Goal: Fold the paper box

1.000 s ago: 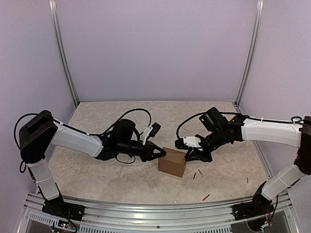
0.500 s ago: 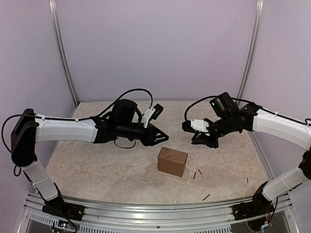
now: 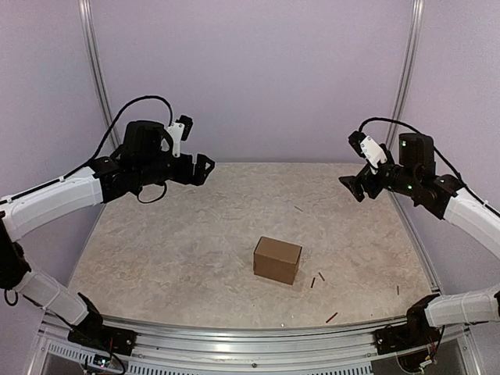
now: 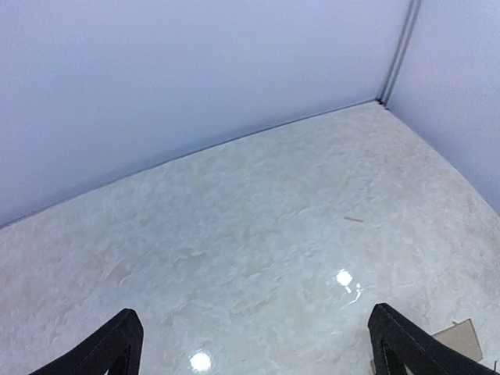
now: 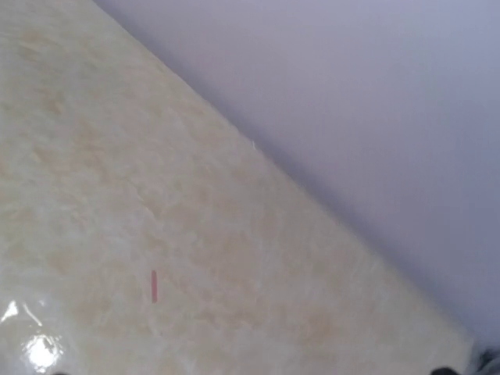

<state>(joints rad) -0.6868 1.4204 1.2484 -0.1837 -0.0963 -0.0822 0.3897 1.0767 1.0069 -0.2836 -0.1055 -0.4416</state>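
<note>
Spreading across the lower half of the overhead view, the mottled beige table (image 3: 156, 250) carries little. The left arm (image 3: 55, 199) reaches in from the left edge and the right arm (image 3: 469, 211) from the right edge. Both are raised high near the back wall and well apart from the work.

The paper box (image 3: 277, 260) stands alone just below the middle of the frame, with nothing touching it. It looks like a closed brown cardboard block, so the folding appears largely done.

I judge it light and hollow. Its panels should be stiff enough to keep their shape but easy to dent, and the dry card should offer fair grip. A gentle pinch across two opposite side walls near the top edge seems the safest hold, since a hard squeeze on a flap seam could pop it open.

The left gripper (image 3: 201, 169) has its fingers (image 4: 117, 348) spread wide over bare table. The right gripper (image 3: 351, 187) is also wide open in the overhead view.

Tiny dark sticks (image 3: 312, 282) lie scattered just right of the box.

The box's far faces and underside are hidden. In the left wrist view, a tan sliver at the lower right may be the box, but it is cut off. The right wrist view shows almost none of its own fingers.
</note>
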